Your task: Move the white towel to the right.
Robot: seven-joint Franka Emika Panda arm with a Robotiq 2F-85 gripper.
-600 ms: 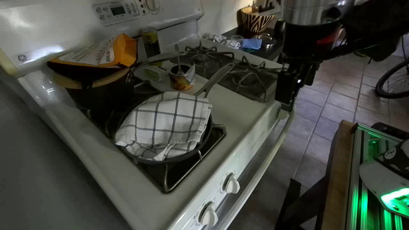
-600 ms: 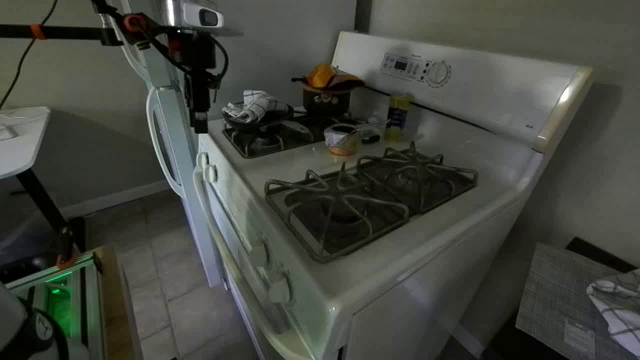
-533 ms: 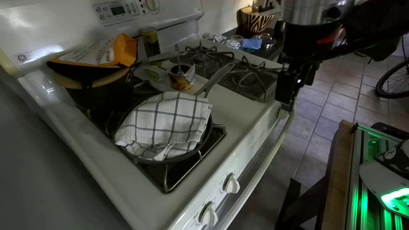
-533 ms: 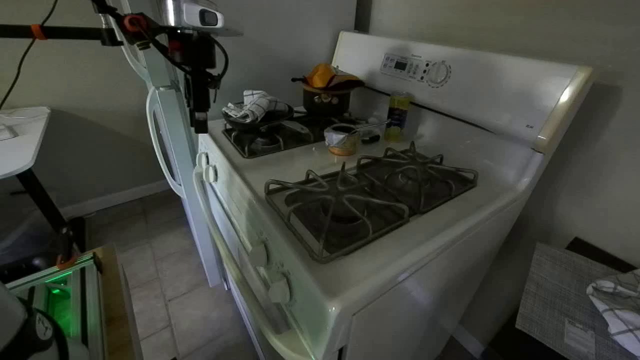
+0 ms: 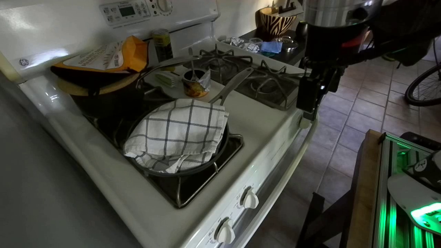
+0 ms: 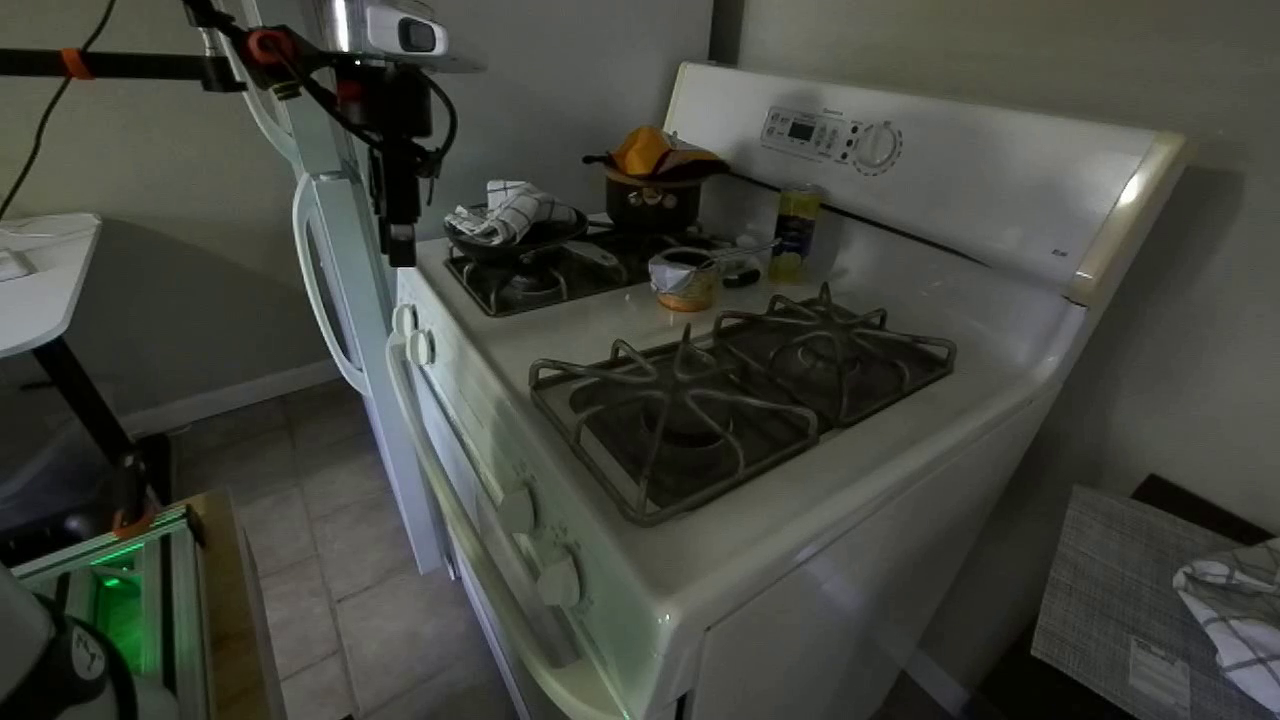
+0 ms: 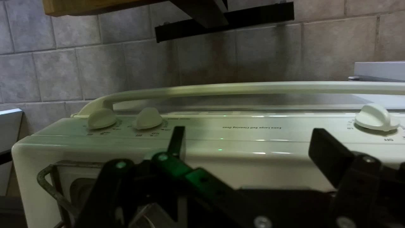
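The white towel [image 5: 179,127] with its thin dark grid lies folded over the frying pan [image 5: 193,171] on the stove's front burner. It also shows as a crumpled heap in an exterior view [image 6: 512,212]. My gripper [image 7: 248,137] is open in the wrist view, its fingers wide apart with nothing between them. In both exterior views the gripper [image 5: 310,106] [image 6: 398,235] hangs pointing down over the stove's front edge, apart from the towel. The towel is out of the wrist view.
The pan handle [image 5: 236,82] points toward an open can [image 5: 195,84] with a spoon. A pot [image 6: 650,203] with an orange bag [image 6: 643,150], a bottle [image 6: 793,235] and burner grates [image 6: 690,410] stand on the stove. Another checked cloth [image 6: 1240,610] lies on a grey mat.
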